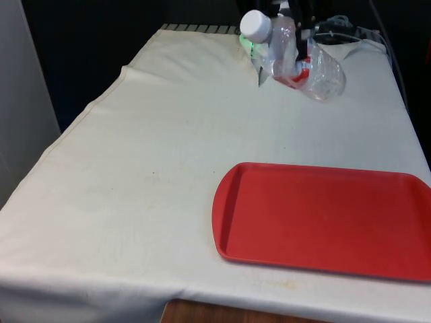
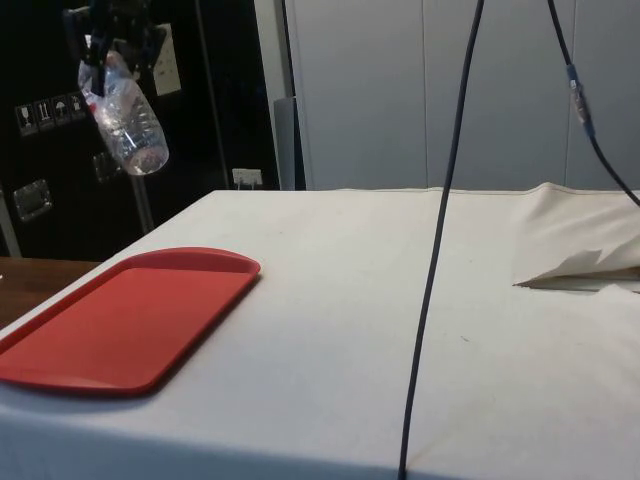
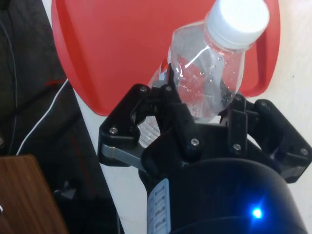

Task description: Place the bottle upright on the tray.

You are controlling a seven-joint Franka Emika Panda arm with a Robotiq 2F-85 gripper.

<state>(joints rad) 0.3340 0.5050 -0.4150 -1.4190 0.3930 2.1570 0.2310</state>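
Note:
A clear plastic bottle (image 1: 300,60) with a white cap (image 1: 256,25) and a red label hangs in the air near the table's front edge, tilted almost onto its side. My gripper (image 1: 301,39) is shut on its middle. In the side view the bottle (image 2: 128,115) hangs base-down under the gripper (image 2: 115,40), high above the tray's far end. The red tray (image 1: 323,219) lies flat and bare at the front view's right, near the front edge. In the wrist view the bottle (image 3: 209,73) sticks out between the black fingers (image 3: 170,109), with the tray (image 3: 122,44) beyond it.
The white cloth (image 1: 135,188) covers the table. A raised fold of the cloth (image 2: 580,268) shows at the side view's right. A dark cable (image 2: 440,230) hangs down across the side view. Cables (image 1: 350,33) lie at the table's far end.

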